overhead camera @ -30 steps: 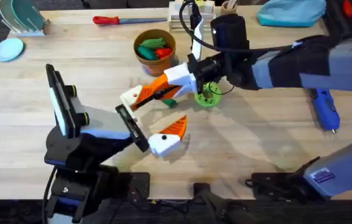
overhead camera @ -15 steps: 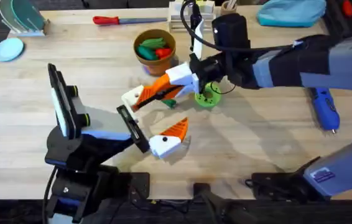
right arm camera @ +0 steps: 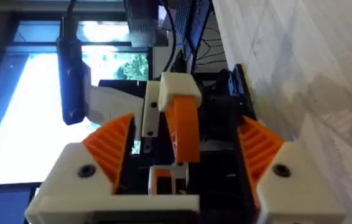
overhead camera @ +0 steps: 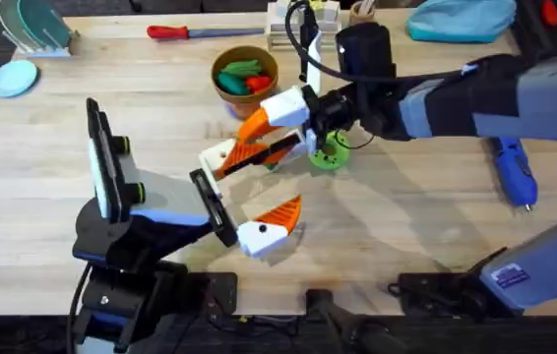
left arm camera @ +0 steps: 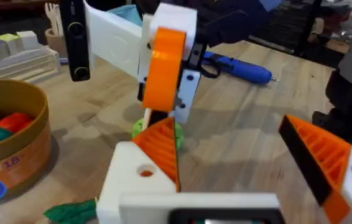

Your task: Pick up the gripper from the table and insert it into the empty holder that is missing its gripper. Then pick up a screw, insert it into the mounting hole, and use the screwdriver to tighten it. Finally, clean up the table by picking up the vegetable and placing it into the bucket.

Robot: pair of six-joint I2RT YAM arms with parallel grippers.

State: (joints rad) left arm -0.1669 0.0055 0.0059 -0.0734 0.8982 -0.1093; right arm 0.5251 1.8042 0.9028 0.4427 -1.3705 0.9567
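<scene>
Orange gripper wedge [overhead camera: 244,151] sits in holder [overhead camera: 216,157], just arm-side of bucket [overhead camera: 227,91]. Right gripper [right arm camera: 183,124], fingers spread and empty, has lifted off wedge toward bucket. Left gripper [overhead camera: 273,175] spread wide. Insertion looks done; screw step next

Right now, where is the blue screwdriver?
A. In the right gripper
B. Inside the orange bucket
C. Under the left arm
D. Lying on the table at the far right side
D: the screwdriver lies flat on the table at the right side, well apart from the bucket and touched by neither gripper.
</scene>
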